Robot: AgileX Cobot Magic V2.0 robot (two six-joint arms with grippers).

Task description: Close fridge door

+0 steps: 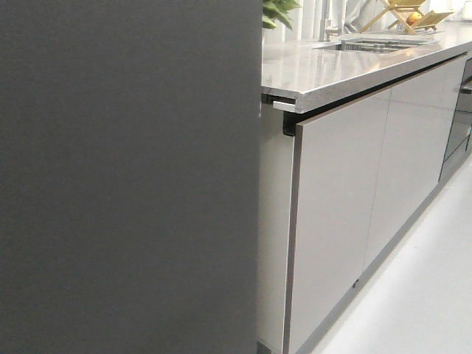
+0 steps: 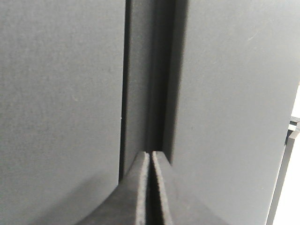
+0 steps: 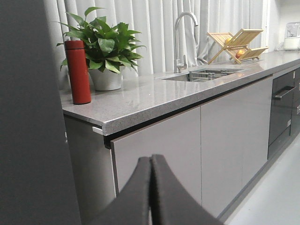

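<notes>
Fridge door (image 1: 125, 177): matt dark grey face filling the front view beside the counter (image 1: 346, 66); its vertical edge lies just in front of the counter's end panel. No white lining or bins visible; whether it is fully closed I cannot tell.
Door seam (image 2: 150, 79): in the left wrist view, a narrow dark vertical gap between two dark grey faces.
Left gripper (image 2: 150, 161): fingers pressed together, nothing between them, tips pointed at the seam; whether they touch it I cannot tell.
Right gripper (image 3: 151, 164): fingers clenched together, holding nothing, aimed at the pale cabinet fronts (image 3: 159, 150) under the counter.
Counter: grey speckled stone, next to the door.
On the counter: red bottle (image 3: 78, 71) nearest the door, potted plant (image 3: 104, 51) just behind it, then sink (image 3: 204, 75) with tap (image 3: 180, 40), wooden rack (image 3: 236, 44) farthest.
</notes>
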